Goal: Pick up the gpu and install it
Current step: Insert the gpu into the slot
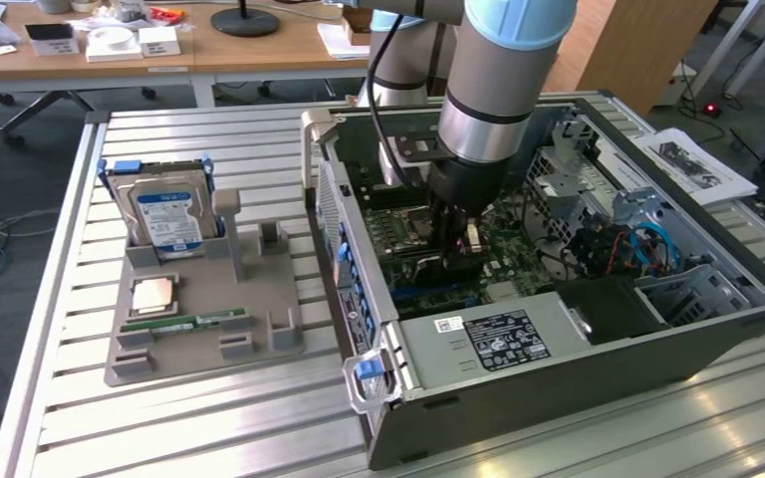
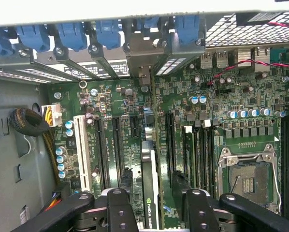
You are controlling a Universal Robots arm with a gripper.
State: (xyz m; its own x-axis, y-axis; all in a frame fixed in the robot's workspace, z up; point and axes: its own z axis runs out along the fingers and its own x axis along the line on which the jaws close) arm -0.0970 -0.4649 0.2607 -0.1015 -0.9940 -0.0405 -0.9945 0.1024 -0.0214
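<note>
One thin gpu (image 2: 150,186) stands in a motherboard (image 2: 207,121) slot, fingers (image 2: 119,210) apart either side; probably stiff, fragile, best held by its flat faces.

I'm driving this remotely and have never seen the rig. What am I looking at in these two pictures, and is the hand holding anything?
The exterior view is from off the machine: a robot arm reaches into an open computer case lying on a slatted metal table. On the exterior view's left a grey holder carries a blue-labelled hard drive, a processor chip and a green RAM stick. The wrist view is from a camera on the arm, looking past the hand onto the motherboard. The gpu stands on edge in a slot there, between the hand's two black fingers. The fingers look open, with gaps either side of the card, so nothing seems held.
</note>
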